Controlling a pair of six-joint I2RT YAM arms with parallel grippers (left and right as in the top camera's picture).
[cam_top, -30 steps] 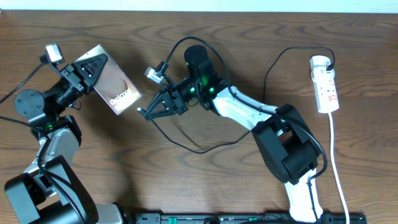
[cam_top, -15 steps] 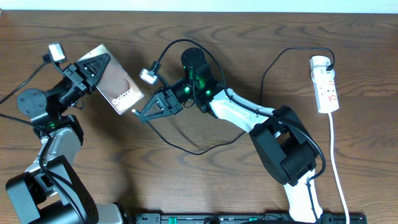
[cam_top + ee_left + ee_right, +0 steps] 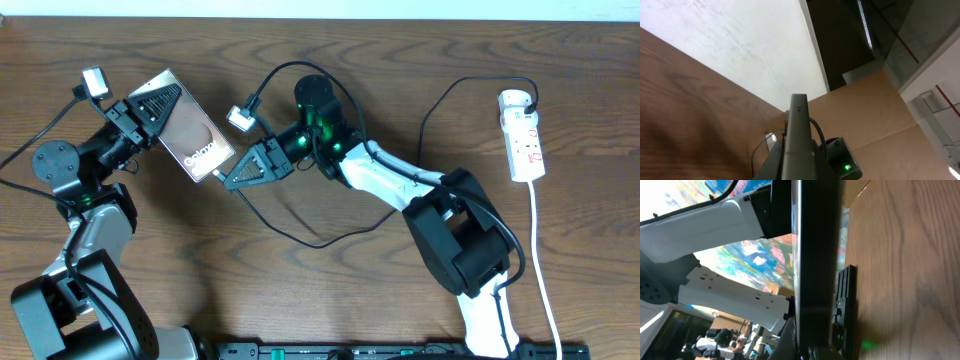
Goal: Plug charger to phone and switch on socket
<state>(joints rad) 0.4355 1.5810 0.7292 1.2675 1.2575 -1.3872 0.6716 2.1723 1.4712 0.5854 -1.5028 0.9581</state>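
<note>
Seen low in the middle of the overhead view: a loop of the charger point(image 3: 320, 244) on the brown surface point(image 3: 300, 300). Above it, right fingers point(image 3: 230, 181) closed on the connector end, tip just beside the lower edge of the phone point(image 3: 192, 135). At upper left, left fingers point(image 3: 146, 108) gripping the tilted phone. At upper right, well apart, the socket point(image 3: 522, 135).

Overhead: even, moderately bright light, sharp; soft shadows on the brown wooden table point(image 3: 300, 300). Left wrist: flat dark smartphone point(image 3: 798, 135) edge close and blurry, pale wall point(image 3: 715, 40) glaring. Right wrist: smartphone edge a dark silhouette, unfocused.
</note>
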